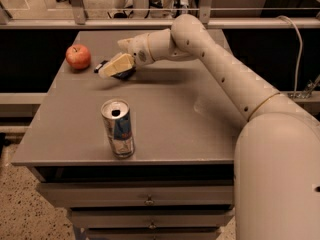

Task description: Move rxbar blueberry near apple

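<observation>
The red apple [78, 56] sits on the table's far left. My gripper [116, 66] is just right of it, low over the tabletop. It is open over the dark navy rxbar blueberry [100, 65]. The bar's end sticks out to the left toward the apple, a short gap away from it. The cream fingers [117, 64] hide most of the bar. I cannot tell whether the bar touches the table.
A silver-and-blue drink can [118, 128] stands upright near the front of the grey table [180, 119]. The arm reaches in from the right across the table's back half. Drawers are below the front edge, and a rail runs behind the table.
</observation>
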`<state>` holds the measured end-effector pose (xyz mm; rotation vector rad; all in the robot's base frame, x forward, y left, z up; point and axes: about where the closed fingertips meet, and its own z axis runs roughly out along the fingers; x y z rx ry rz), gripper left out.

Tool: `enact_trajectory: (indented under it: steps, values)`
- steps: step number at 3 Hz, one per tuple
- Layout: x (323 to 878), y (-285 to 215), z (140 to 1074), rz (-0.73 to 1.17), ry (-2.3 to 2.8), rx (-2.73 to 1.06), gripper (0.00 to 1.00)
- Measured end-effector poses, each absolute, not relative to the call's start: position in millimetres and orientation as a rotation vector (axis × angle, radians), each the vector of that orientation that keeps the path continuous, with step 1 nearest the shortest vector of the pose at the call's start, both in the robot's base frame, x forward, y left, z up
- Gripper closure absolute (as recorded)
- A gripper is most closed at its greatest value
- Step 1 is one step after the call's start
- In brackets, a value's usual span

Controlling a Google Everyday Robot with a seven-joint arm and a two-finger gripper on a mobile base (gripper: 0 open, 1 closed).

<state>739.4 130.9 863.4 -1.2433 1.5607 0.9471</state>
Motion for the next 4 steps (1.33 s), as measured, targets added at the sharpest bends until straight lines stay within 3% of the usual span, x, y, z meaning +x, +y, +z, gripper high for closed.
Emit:
enact_trajectory:
  steps: [3,4]
  values:
    - [765,-15,915,0.493,1.579,-1.09,0.0]
    - [768,-22,918,0.478,1.577,-1.068,0.0]
